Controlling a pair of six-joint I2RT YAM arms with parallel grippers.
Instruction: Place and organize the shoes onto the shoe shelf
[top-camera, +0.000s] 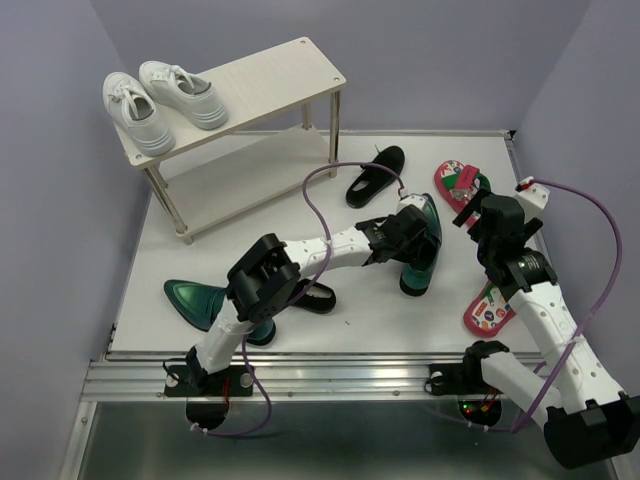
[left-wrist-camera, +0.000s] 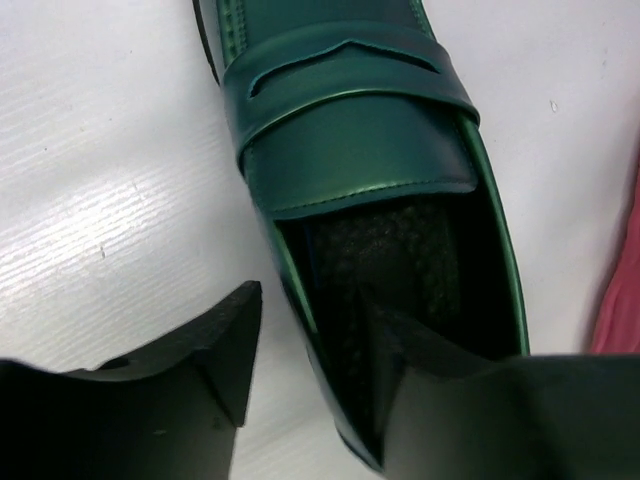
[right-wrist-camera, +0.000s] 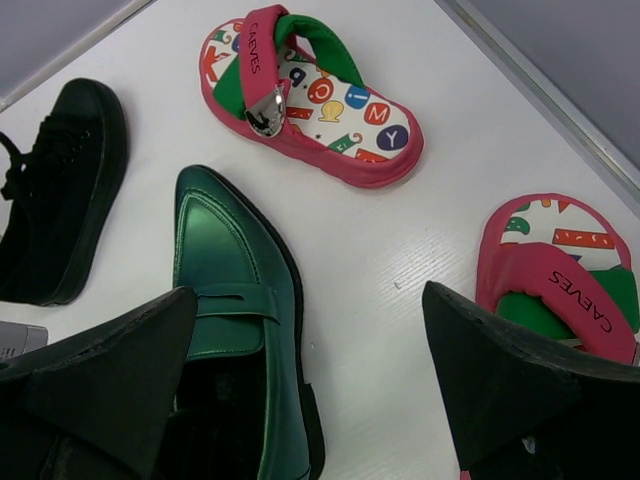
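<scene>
A glossy green loafer (top-camera: 422, 252) stands on the white table right of centre. My left gripper (top-camera: 403, 235) is open over its heel end. In the left wrist view the gripper (left-wrist-camera: 315, 305) straddles the loafer's (left-wrist-camera: 350, 150) side wall, one finger inside the opening and one outside, with a gap showing. The second green loafer (top-camera: 195, 300) lies at the near left. My right gripper (top-camera: 474, 215) is open and empty, and its wrist view (right-wrist-camera: 308, 298) shows it above the table between the loafer (right-wrist-camera: 220, 260) and the flip-flops (right-wrist-camera: 320, 100) (right-wrist-camera: 560, 270). The shoe shelf (top-camera: 270, 75) stands at the back left.
White sneakers (top-camera: 165, 100) sit on the shelf's top tier at its left end. One black shoe (top-camera: 375, 175) lies by the shelf's right leg, and another (top-camera: 315, 297) is partly under my left arm. Red flip-flops lie at the right (top-camera: 460, 182) (top-camera: 488, 308).
</scene>
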